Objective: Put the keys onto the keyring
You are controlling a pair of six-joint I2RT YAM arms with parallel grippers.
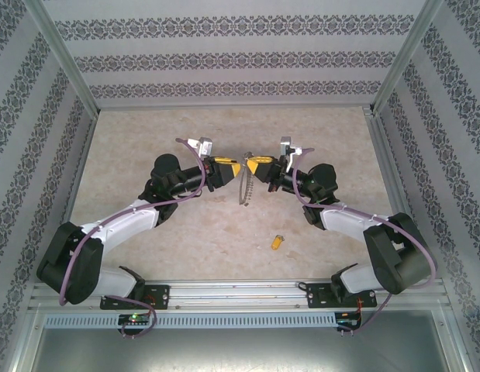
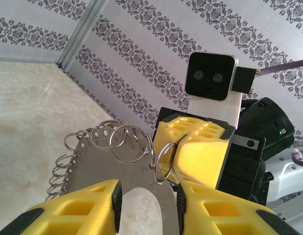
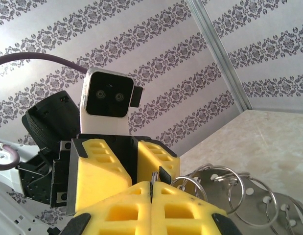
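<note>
Left wrist view: my left gripper (image 2: pixel 147 198) part-closed across keyring (image 2: pixel 104 164), held above table (image 1: pixel 146 139). My right gripper (image 3: pixel 151 188) shut tight, pinching small loop (image 2: pixel 163 156) on its rim. Key (image 1: pixel 277 242) lies on table, unthreaded. Risk: opposed pull twists keyring loose, drops it.

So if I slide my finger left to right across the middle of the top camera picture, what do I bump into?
left gripper → keyring → right gripper

A laboratory robot cell is suggested; a stone-look tabletop (image 1: pixel 224 232) is enclosed by wallpapered panels (image 1: pixel 240 58) and aluminium framing (image 1: pixel 65 58); robot arms (image 1: pixel 119 221) are bolted to a rail (image 1: pixel 240 294).
</note>
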